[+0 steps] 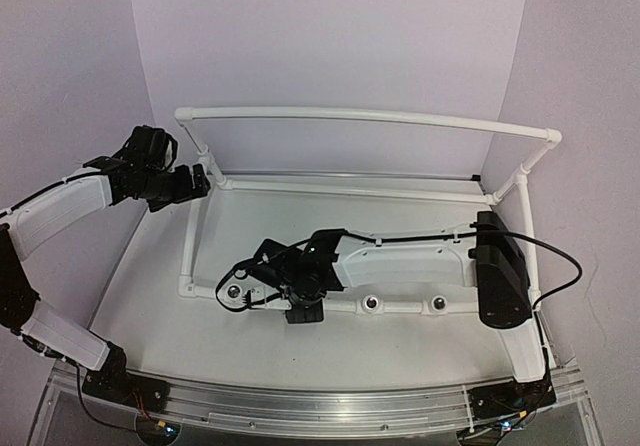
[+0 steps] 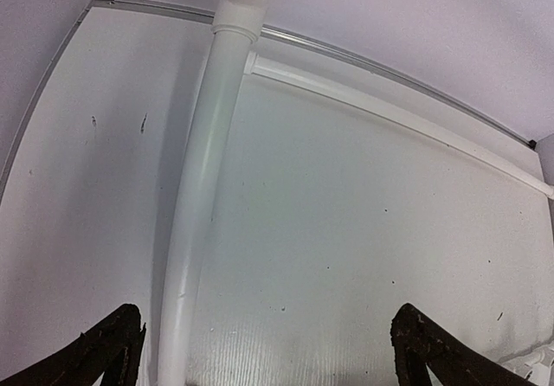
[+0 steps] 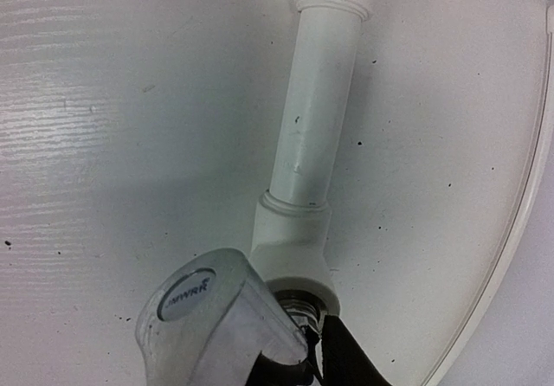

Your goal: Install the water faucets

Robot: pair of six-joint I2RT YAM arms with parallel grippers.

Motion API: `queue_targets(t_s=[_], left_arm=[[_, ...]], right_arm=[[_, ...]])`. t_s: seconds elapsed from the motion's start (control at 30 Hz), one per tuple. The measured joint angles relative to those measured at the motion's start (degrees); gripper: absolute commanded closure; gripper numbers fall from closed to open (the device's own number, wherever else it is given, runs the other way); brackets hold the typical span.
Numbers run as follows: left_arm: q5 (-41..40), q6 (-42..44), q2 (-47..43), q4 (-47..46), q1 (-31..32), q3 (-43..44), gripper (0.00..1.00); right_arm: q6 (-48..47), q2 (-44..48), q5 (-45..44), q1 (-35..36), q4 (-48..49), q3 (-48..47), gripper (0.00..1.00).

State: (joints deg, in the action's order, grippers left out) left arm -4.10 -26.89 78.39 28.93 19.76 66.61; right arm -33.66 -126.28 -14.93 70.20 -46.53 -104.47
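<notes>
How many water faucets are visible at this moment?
1. The faucet stands at the socket of the white pipe fitting in the right wrist view. Others may be hidden under the right arm in the top view.

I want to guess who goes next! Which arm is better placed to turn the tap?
Right: its gripper sits at the faucet in the front pipe socket. The left gripper hangs open by the far corner.
</notes>
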Motion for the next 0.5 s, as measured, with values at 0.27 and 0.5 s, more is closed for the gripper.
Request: queue_targets(t_s=[0.27, 0.5], left_arm=[[0.0, 0.0, 0.0, 0.0, 0.3, 0.0, 0.0], [0.0, 0.0, 0.0, 0.0, 0.6, 0.0, 0.0]], right_arm=[[-0.6, 0.1, -0.3, 0.1, -0.7, 0.0, 0.77], [0.0, 0.3, -0.4, 0.1, -0.8, 0.0, 0.91]])
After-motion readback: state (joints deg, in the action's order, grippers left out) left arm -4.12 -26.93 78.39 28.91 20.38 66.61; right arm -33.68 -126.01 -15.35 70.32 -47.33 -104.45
